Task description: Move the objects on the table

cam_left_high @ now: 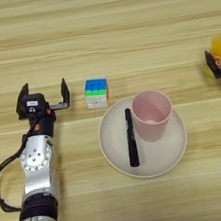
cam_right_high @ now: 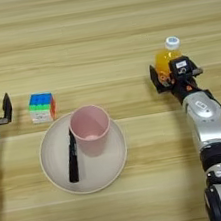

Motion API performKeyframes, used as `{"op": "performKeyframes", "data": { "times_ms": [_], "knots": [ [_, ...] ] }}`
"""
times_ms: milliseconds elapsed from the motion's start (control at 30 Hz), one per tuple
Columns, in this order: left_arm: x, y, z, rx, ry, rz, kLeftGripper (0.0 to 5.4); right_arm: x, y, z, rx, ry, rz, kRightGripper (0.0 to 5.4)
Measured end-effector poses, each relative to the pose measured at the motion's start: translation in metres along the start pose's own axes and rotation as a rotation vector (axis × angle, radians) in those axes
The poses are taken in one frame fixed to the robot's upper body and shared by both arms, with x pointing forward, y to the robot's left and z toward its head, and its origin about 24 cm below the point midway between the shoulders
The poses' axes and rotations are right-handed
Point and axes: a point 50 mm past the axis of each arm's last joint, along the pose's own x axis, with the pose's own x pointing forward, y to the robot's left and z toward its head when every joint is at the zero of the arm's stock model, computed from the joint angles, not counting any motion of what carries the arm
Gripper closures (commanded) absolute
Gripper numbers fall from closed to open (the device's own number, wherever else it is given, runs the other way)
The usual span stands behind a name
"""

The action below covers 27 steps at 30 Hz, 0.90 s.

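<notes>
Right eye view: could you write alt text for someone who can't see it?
The right gripper is open at an orange-juice bottle on a wooden table. To its left, a pink cup and black pen sit on a beige plate, near a puzzle cube.

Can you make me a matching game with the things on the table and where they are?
Things:
1. pink cup
2. puzzle cube
3. juice bottle
4. black pen

Places:
A. lying flat on the plate
B. at the right claw
C. standing upright on the plate
D. on the table, just right of the open left claw

Pairs: 1-C, 2-D, 3-B, 4-A
</notes>
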Motion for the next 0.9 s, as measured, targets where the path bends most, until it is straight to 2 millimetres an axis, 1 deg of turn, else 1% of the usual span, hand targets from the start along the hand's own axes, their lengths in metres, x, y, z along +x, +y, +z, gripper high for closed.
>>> {"op": "performKeyframes", "data": {
  "times_ms": [133,167,700,900],
  "knots": [
    [0.0,0.0,0.0,0.0,0.0,0.0,0.0,0.0001,0.0006,-0.0001,-0.001,0.001,0.003,0.05],
    [0.0,0.0,0.0,0.0,0.0,0.0,0.0,0.0002,0.0011,-0.0002,-0.002,0.001,0.005,0.02],
    [0.0,-0.0004,-0.0001,-0.001,0.0,0.0,0.0,0.0002,0.0013,0.001,-0.005,-0.011,0.004,0.02],
    [0.0,-0.0004,-0.0001,-0.001,0.0,0.0,0.0,-0.0004,-0.0042,0.0051,0.002,-0.051,-0.042,0.02]
  ]
}}
